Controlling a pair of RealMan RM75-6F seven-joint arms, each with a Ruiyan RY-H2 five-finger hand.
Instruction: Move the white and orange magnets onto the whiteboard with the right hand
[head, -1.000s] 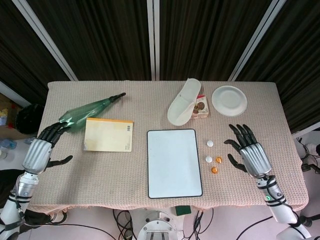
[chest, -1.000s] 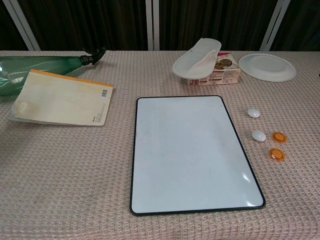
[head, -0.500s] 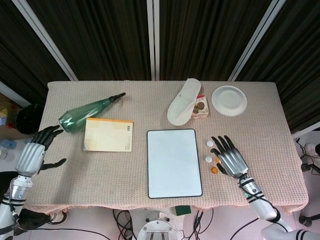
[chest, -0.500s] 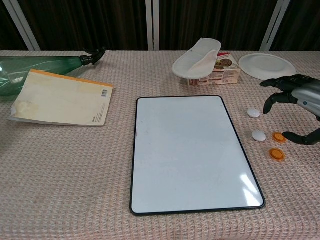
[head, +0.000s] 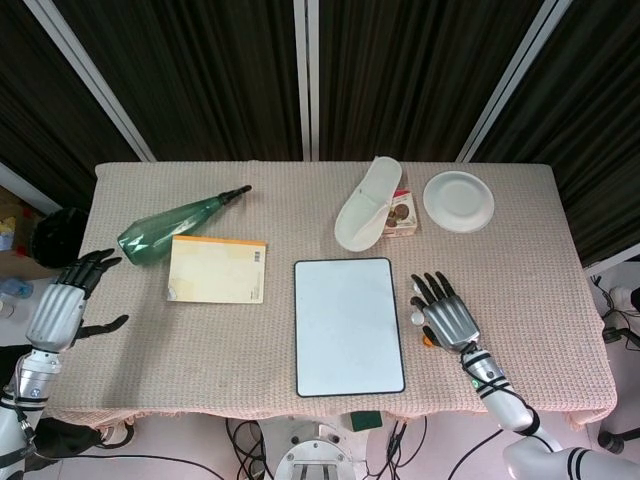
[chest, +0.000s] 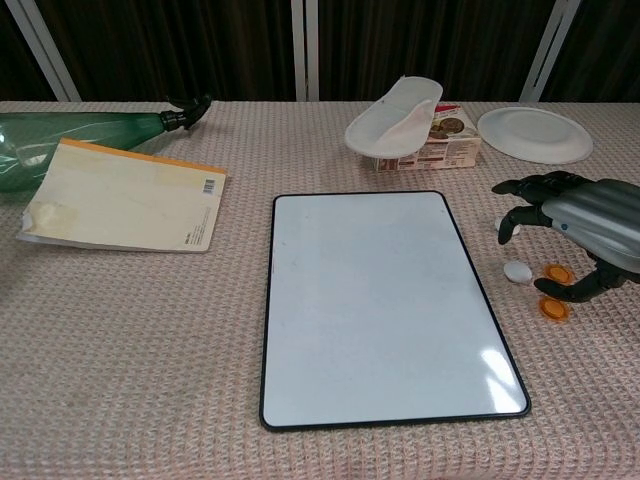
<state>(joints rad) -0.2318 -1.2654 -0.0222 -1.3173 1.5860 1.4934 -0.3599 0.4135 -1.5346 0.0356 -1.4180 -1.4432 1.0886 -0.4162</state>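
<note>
The right hand (chest: 575, 225) hangs low over the magnets, fingers spread wide and curved down, holding nothing. Under its fingertips sits one white magnet (chest: 517, 271), with the thumb tip reaching down beside an orange magnet (chest: 558, 273); a second orange magnet (chest: 552, 309) lies just nearer the table edge, below the thumb. A further white magnet is mostly hidden behind the fingers in the chest view. From the head view the same hand (head: 447, 318) covers most of the cluster, with only a bit of white and orange showing at its inner edge. Whether any finger actually touches a magnet I cannot tell.

The whiteboard (chest: 383, 305) lies flat just to the inner side of that hand, bare, none of the magnets on it.

Beyond the hand's fingertips sit a white slipper (chest: 392, 116) leaning on a small printed box (chest: 447, 140), and a white plate (chest: 534, 133). Past the whiteboard are a yellow-edged notepad (chest: 125, 207) and a green bottle (chest: 90, 135) lying on its side.

The left hand (head: 62, 308) hovers at the left table edge, fingers open and loosely spread, empty.
</note>
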